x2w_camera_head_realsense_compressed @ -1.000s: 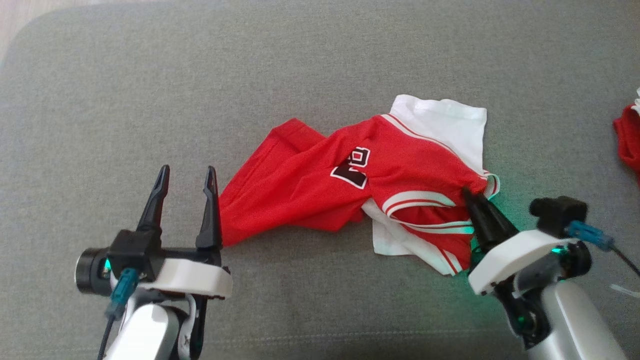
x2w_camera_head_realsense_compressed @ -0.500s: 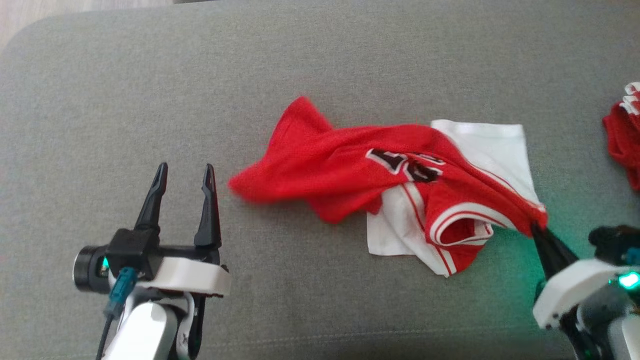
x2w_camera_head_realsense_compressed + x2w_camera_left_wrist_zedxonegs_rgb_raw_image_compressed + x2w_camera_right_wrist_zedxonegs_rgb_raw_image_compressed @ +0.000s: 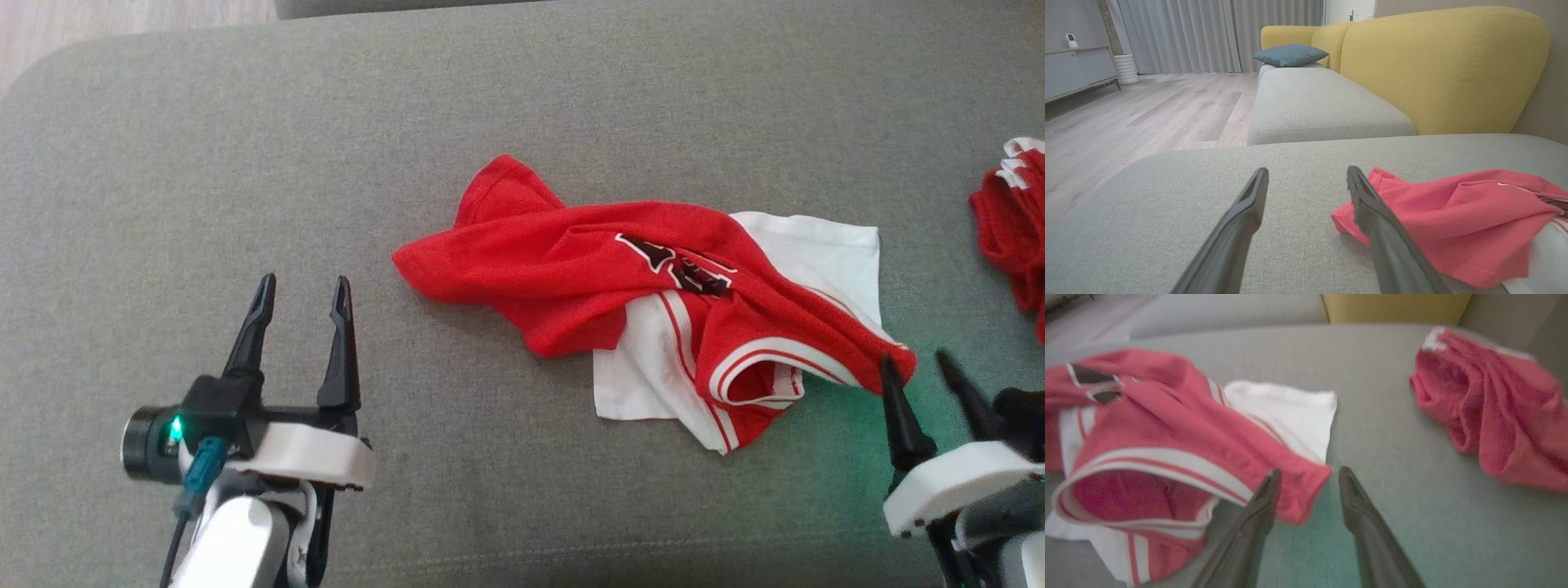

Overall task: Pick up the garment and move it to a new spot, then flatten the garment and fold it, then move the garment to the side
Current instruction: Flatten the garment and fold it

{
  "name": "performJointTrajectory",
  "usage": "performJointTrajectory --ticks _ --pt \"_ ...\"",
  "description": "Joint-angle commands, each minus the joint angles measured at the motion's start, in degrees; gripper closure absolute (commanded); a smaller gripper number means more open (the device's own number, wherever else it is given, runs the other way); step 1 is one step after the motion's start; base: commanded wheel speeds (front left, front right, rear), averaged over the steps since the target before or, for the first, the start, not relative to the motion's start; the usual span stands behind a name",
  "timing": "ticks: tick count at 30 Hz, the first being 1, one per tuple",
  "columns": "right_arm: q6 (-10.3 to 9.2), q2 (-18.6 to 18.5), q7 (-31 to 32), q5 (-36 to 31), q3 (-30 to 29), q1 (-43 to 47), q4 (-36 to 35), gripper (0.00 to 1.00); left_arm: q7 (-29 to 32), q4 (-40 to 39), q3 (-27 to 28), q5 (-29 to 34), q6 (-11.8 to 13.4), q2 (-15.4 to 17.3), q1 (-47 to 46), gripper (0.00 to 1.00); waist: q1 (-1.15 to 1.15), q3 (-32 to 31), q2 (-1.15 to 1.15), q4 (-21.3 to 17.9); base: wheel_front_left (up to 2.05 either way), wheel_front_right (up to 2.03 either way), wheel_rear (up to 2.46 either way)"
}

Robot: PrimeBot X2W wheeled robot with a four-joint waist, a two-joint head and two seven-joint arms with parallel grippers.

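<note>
The garment (image 3: 588, 278) is a red jersey with white trim and a dark number, lying crumpled on the grey sofa cushion (image 3: 245, 147) with a white part (image 3: 824, 253) spread beneath it. My right gripper (image 3: 916, 358) stands open at the jersey's right corner; in the right wrist view (image 3: 1306, 470) that red corner (image 3: 1306, 486) lies between the parted fingers, not pinched. My left gripper (image 3: 304, 282) is open and empty, left of the jersey's red hem (image 3: 1359, 212), which its right finger (image 3: 1372, 212) partly covers in the left wrist view.
A second red garment (image 3: 1012, 233) is bunched at the cushion's right edge, also seen as a red heap (image 3: 1490, 404) in the right wrist view. A yellow sofa back (image 3: 1445, 65) and another grey seat (image 3: 1323, 102) lie beyond. Wooden floor (image 3: 1147, 114) is to the left.
My right gripper dragged the jersey rightward while shut on its corner, then opened and let it go. The jersey now lies settled. The left arm has stayed put; the head view shifted slightly.
</note>
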Motion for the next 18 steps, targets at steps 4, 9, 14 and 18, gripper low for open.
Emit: performJointTrajectory --ticks 4,9,14,18 --pt "0.22 1.43 -7.97 -1.87 -0.38 -0.64 -6.54 0.0 -0.69 -1.31 2.38 0.53 -0.06 0.34 -0.89 0.0 0.0 -0.64 0.0 -0.06 0.0 0.0 0.0" --pt "0.22 2.67 -13.61 -2.63 1.56 -1.32 -12.6 0.0 -0.69 -1.4 2.45 0.53 0.09 0.5 -0.69 0.0 0.0 -0.76 0.0 -0.26 0.0 0.0 0.0" --pt "0.22 3.42 -14.17 -2.31 5.0 -2.13 -16.07 0.0 -0.68 -1.48 2.36 0.55 0.13 0.78 -0.65 0.0 0.0 -0.98 0.0 -0.28 0.0 0.0 0.0" --pt "0.22 3.85 -13.85 -2.2 5.88 -2.41 -16.74 0.0 -0.33 -1.52 2.2 0.58 0.34 1.07 -0.55 0.0 0.0 -1.11 0.0 -0.13 0.0 0.0 0.0"
